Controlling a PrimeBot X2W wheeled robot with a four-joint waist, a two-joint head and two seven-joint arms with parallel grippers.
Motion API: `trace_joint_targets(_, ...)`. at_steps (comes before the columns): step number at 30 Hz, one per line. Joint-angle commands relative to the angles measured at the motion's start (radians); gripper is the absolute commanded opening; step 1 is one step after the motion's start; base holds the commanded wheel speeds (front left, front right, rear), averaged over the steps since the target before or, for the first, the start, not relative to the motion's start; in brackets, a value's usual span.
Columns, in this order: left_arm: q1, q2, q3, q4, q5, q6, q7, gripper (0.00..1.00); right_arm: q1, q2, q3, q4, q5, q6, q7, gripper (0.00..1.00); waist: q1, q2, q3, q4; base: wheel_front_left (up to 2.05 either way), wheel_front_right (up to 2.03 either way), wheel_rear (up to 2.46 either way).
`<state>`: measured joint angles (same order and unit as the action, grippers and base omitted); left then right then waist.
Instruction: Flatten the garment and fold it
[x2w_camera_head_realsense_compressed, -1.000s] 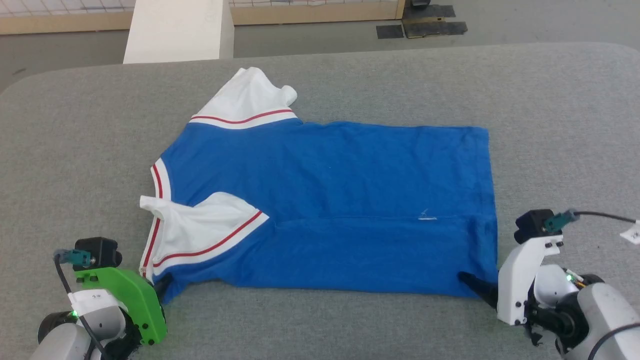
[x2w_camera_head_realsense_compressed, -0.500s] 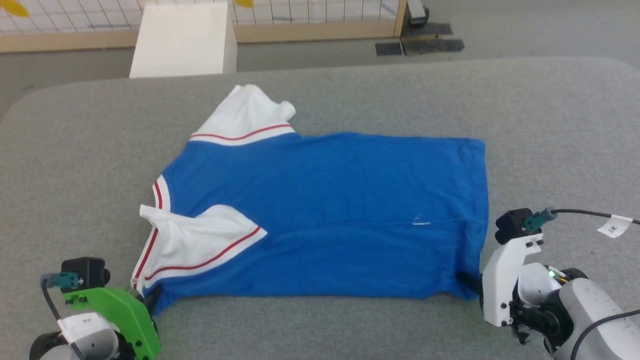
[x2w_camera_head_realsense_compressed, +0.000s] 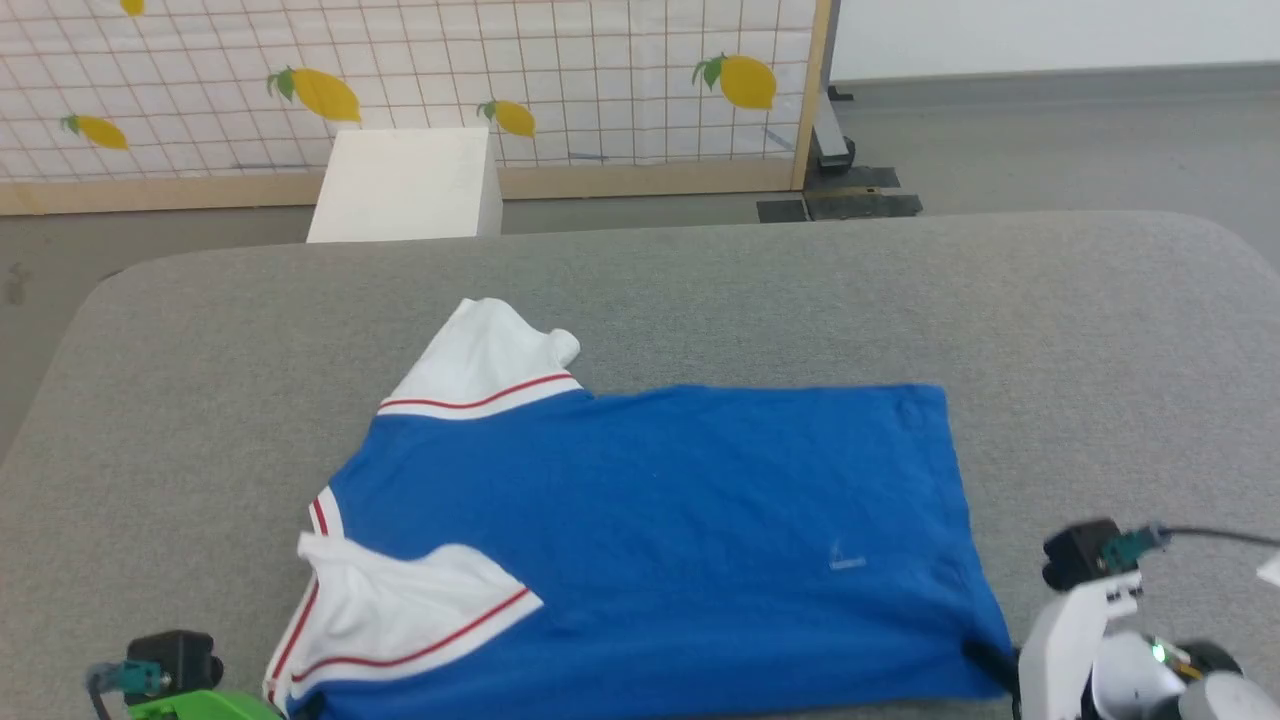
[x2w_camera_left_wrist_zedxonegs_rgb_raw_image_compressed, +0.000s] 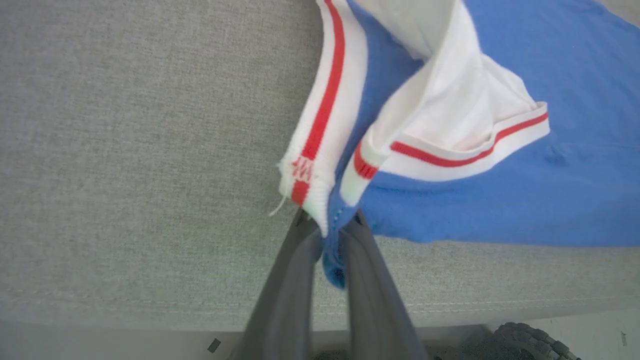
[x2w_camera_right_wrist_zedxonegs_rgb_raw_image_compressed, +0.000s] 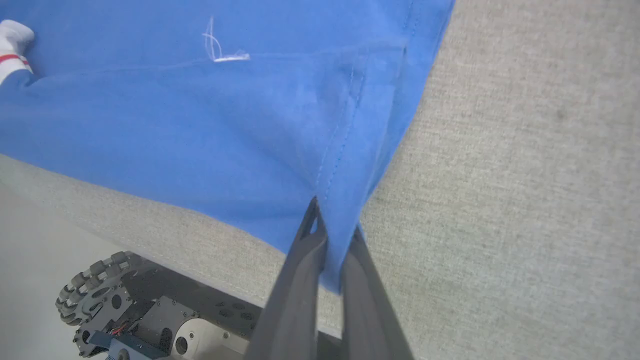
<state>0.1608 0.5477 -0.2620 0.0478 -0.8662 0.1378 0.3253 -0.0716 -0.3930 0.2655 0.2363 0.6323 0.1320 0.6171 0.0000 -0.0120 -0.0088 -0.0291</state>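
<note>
One garment (x2w_camera_head_realsense_compressed: 650, 520), spread on one table (x2w_camera_head_realsense_compressed: 700, 290); two near corners pinched, one by left gripper (x2w_camera_left_wrist_zedxonegs_rgb_raw_image_compressed: 330, 222), one by right gripper (x2w_camera_right_wrist_zedxonegs_rgb_raw_image_compressed: 336, 220).

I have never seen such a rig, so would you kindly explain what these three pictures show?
This is a two-armed wheeled robot folding laundry. The wide picture comes from its head camera, looking down at a grey padded table where a blue shirt with white, red-striped sleeves lies spread out. The other two come from wrist cameras, each looking along that arm's two dark fingers. The left gripper is shut on the shirt's near corner by the white sleeve; the right gripper is shut on the near hem corner.
</note>
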Motion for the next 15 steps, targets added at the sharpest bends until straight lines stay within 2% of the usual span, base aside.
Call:
trace_joint_targets(1, 0.008, -0.007, -0.003, 0.008, -0.017, -0.001, 0.001, 0.0, 0.03, 0.005, -0.013, -0.004, -0.01, -0.001, 0.004, 0.0, 0.0, 0.012, 0.004, 0.004, 0.0, 0.0, 0.0)
trace_joint_targets(4, -0.005, -0.032, -0.012, 0.029, -0.024, -0.005, -0.006, 0.0, 0.068, 0.033, -0.038, 0.001, -0.022, -0.001, -0.008, 0.0, 0.0, 0.012, 0.016, 0.002, 0.0, 0.0, 0.0)
trace_joint_targets(5, -0.012, -0.045, -0.011, 0.038, -0.03, -0.005, -0.011, 0.03, 0.079, 0.044, -0.047, 0.007, -0.031, -0.001, -0.02, 0.0, 0.0, 0.012, 0.021, 0.001, 0.0, 0.0, 0.0)
trace_joint_targets(6, -0.02, -0.051, -0.012, 0.052, -0.032, -0.01, -0.017, 0.46, 0.089, 0.058, -0.054, 0.013, -0.036, -0.001, -0.033, 0.84, 0.0, 0.012, 0.025, -0.001, 0.0, 0.0, 0.0)
trace_joint_targets(7, -0.026, -0.056, -0.011, 0.061, -0.033, -0.011, -0.023, 1.0, 0.095, 0.069, -0.061, 0.015, -0.04, -0.001, -0.05, 1.0, 0.0, 0.012, 0.027, -0.003, 0.0, 0.0, 0.0)
trace_joint_targets(15, -0.091, -0.056, 0.054, 0.047, -0.018, -0.003, -0.125, 1.0, 0.133, 0.154, -0.146, -0.045, -0.158, -0.001, -0.34, 1.0, 0.0, 0.012, 0.033, -0.028, 0.0, 0.0, 0.0)
